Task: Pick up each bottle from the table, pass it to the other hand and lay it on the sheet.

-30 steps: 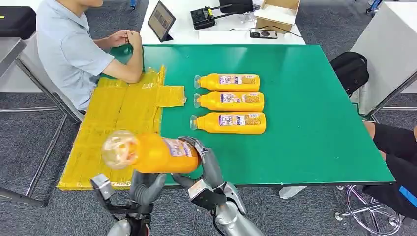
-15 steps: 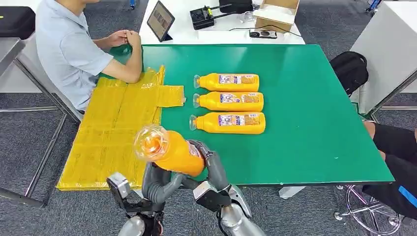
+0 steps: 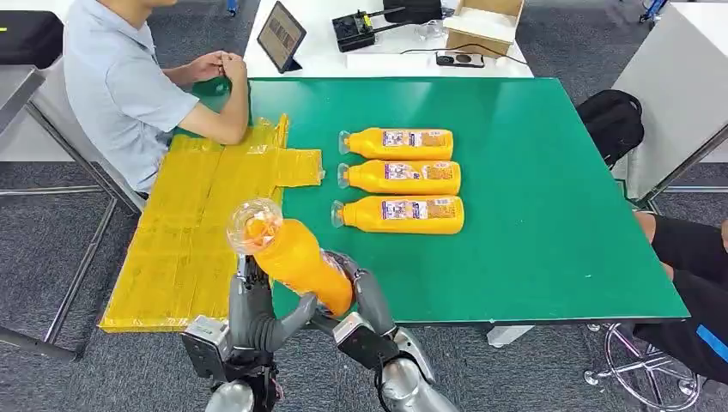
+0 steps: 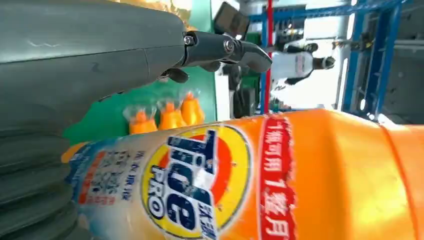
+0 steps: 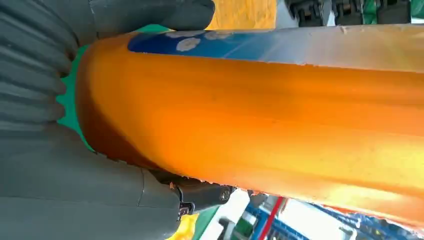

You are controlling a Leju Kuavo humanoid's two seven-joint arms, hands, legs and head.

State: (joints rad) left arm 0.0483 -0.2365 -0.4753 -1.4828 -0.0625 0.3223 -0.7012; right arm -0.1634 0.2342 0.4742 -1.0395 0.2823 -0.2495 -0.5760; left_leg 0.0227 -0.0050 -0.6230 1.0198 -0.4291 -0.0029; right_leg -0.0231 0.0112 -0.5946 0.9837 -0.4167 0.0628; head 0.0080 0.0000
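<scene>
- Head view: both hands are meeting at the desk's near edge; right hand (image 3: 365,296) is gripping the orange bottle (image 3: 296,262) at its base.
- Left hand (image 3: 253,305) is touching it, fully open.
- Releasing early is risking a drop short of the sheet (image 3: 185,232).

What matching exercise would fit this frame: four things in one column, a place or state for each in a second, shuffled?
Things:
1. Orange plastic bottle with a clear cap
2. Three orange bottles in a row
3. Yellow crinkled sheet
4. Dark tablet

Places or states:
A. Propped on the white table
B. Lying on the green table
C. Held up between both hands
D. Spread over the green table's left edge

Pairs: 1-C, 2-B, 3-D, 4-A
</scene>
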